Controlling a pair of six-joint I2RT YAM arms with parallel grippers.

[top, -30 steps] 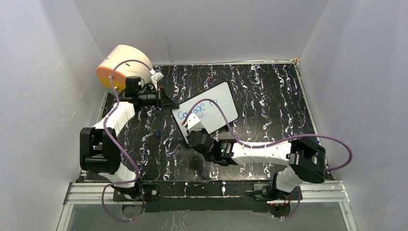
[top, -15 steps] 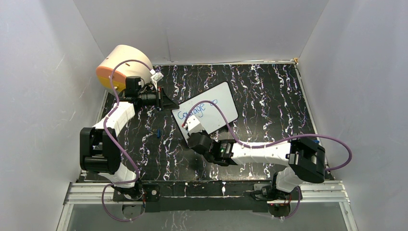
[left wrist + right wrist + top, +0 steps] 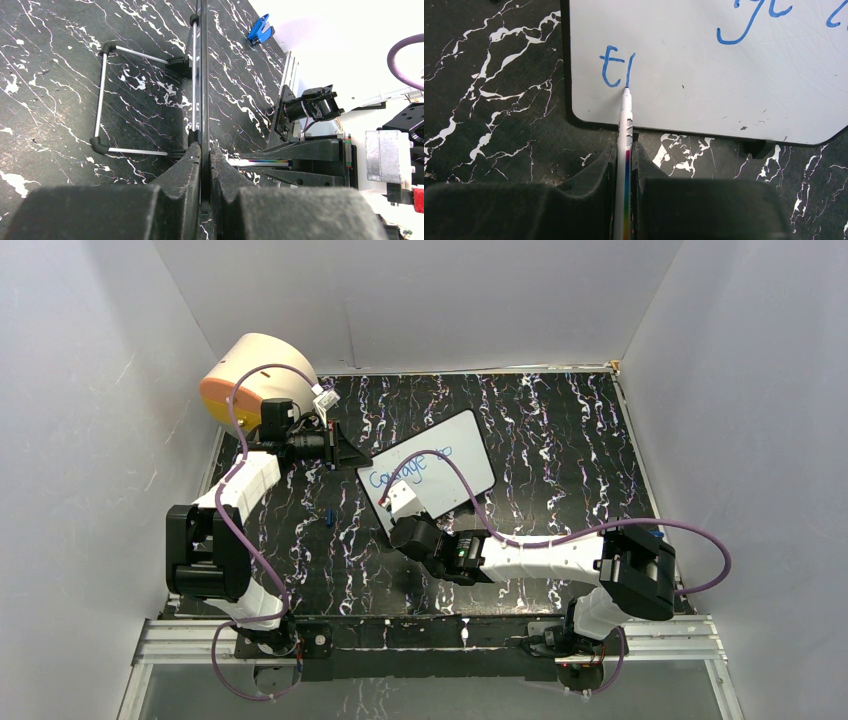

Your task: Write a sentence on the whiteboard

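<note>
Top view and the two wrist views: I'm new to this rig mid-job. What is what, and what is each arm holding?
Two robot arms stand at a black marbled table. The top view looks down from behind them; each wrist view looks along that arm's own fingers. The left gripper is shut on the edge of the whiteboard. The right gripper is shut on a marker, its tip on the board, starting a second line under the blue writing. A cream-and-orange drum and a small blue piece also sit on the table.

Blue sentence [image 3: 408, 473], grey-white whiteboard [image 3: 462, 455], black table [image 3: 560, 440] veined white
</note>
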